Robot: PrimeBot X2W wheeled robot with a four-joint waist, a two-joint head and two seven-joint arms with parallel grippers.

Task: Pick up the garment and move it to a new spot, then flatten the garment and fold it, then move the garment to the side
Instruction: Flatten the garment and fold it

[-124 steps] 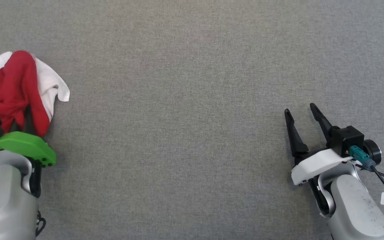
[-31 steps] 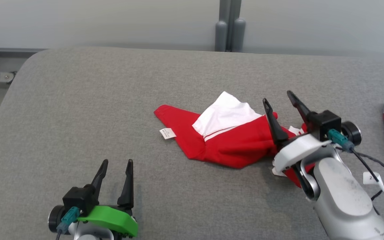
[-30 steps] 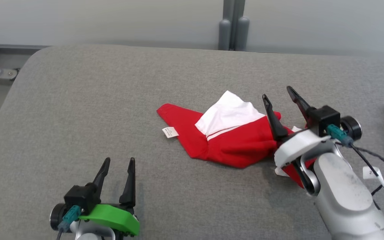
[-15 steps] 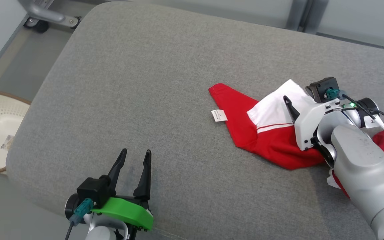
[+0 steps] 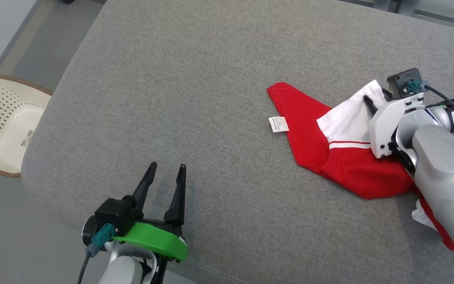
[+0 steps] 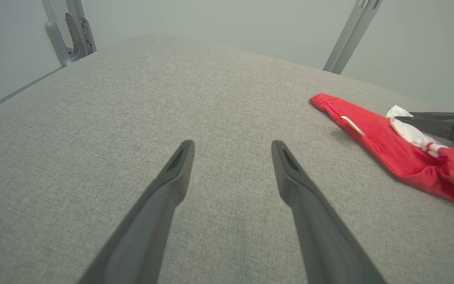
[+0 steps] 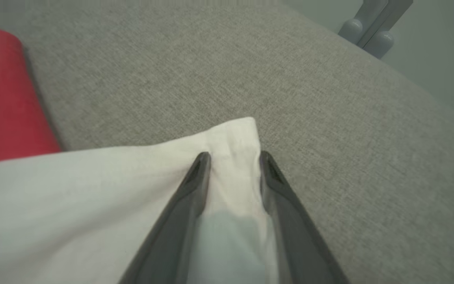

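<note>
Right pincer (image 7: 235, 157) nosing onto the white corner of the garment (image 5: 345, 165)

Its fingers stand pretty narrow with white cloth bunched up between them, though I honestly can't tell if it's properly clamped. The red part of the garment spreads out to that pincer's left and back under its wrist, lying on the grey counter (image 5: 211, 79), with a little white label (image 5: 278, 124) poking out further left. Way off to the left, the left pincer (image 5: 166, 171) is spread wide over the counter, well apart from the garment.
</note>
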